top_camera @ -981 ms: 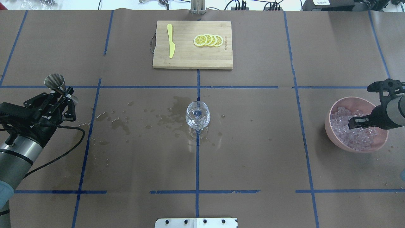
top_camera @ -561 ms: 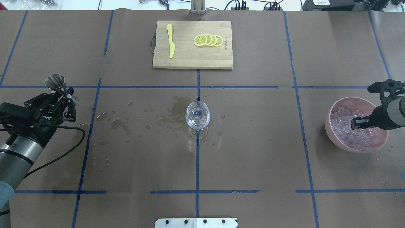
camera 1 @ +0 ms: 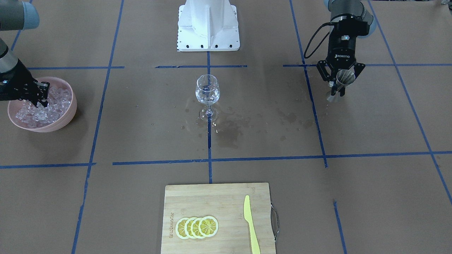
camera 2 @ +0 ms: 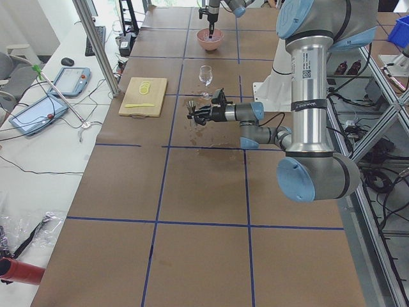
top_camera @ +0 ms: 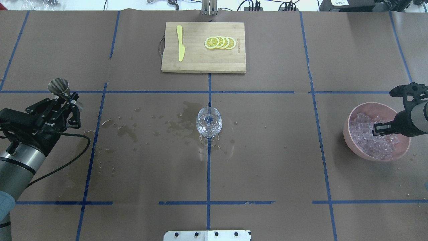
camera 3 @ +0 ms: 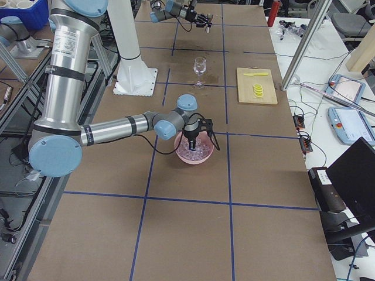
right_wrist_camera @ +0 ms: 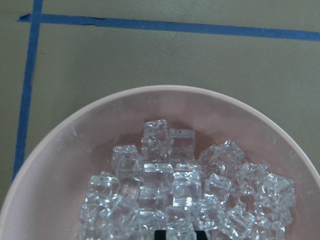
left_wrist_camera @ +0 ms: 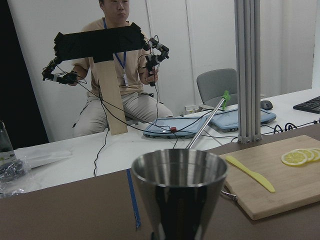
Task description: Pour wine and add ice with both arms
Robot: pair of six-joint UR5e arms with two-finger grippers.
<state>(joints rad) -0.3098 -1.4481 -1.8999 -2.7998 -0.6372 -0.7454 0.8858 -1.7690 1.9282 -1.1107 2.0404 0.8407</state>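
With wine seemingly in the centre glass and my left gripper clamping the jigger at left, I was on icing: right gripper, partly closed, stood in the bowl's ice at right, needing a lift next.

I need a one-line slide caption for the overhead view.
Left gripper holds a jigger, right gripper reaches into the bowl of ice, and a wine glass stands between them.

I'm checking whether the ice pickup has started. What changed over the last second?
The right gripper closed partway over the ice in the pink bowl; no cube visibly lifted. The left gripper, holding the jigger, the wine glass and the cutting board stayed put.
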